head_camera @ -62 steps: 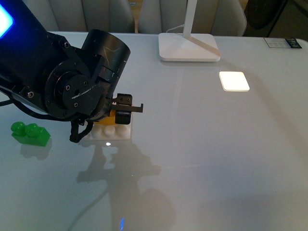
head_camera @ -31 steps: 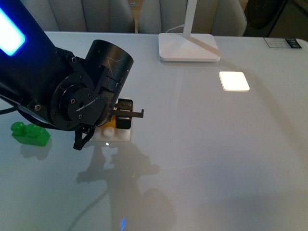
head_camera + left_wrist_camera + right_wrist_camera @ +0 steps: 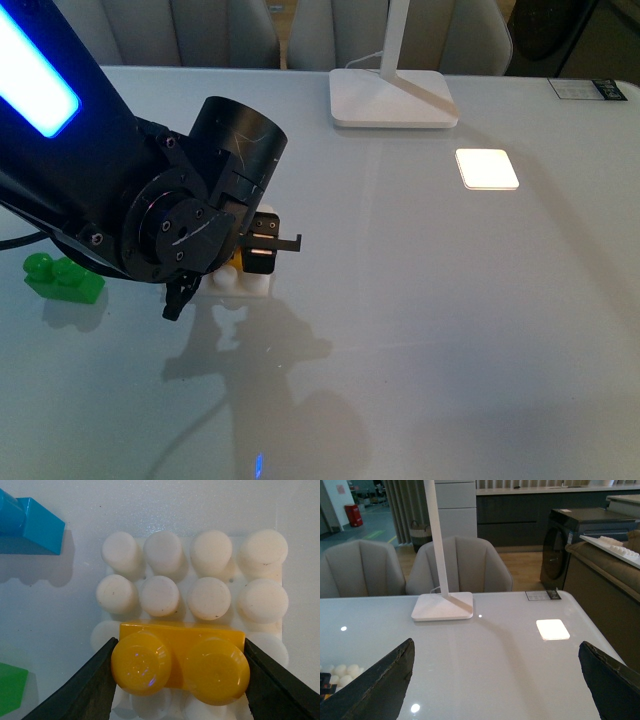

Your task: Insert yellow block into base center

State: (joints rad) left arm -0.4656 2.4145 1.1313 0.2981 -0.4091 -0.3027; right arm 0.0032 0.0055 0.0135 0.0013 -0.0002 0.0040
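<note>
In your front view, the left arm (image 3: 130, 200) fills the left side of the table (image 3: 450, 330), its wrist bent down over the white studded base (image 3: 245, 285). Only a near strip of the base shows below the wrist, and a sliver of the yellow block (image 3: 236, 260) peeks out beside the dark fingertip hardware. A green brick (image 3: 62, 278) lies on the table to the left of the base, apart from it. At the far edge stands a white lamp foot (image 3: 392, 100), and a bright square patch of light (image 3: 487, 168) sits to its right.

In your left wrist view, the left gripper (image 3: 180, 665) has its jaws clamped on the yellow block (image 3: 181, 661), one dark finger against each short end. The block sits over the base (image 3: 195, 580), covering part of its stud grid; two full rows of white studs stay bare beyond it. You cannot tell whether the block is pressed fully down. A blue brick (image 3: 30, 525) lies on the table off one corner of the base, and a corner of the green brick (image 3: 11, 687) shows at the picture's edge.

In your right wrist view, the right gripper (image 3: 495, 680) hangs above the table with its jaws spread wide and nothing between them. Ahead you see the lamp foot (image 3: 442, 606), the light patch (image 3: 552, 629), and a few white base studs (image 3: 342, 671) at the edge.
</note>
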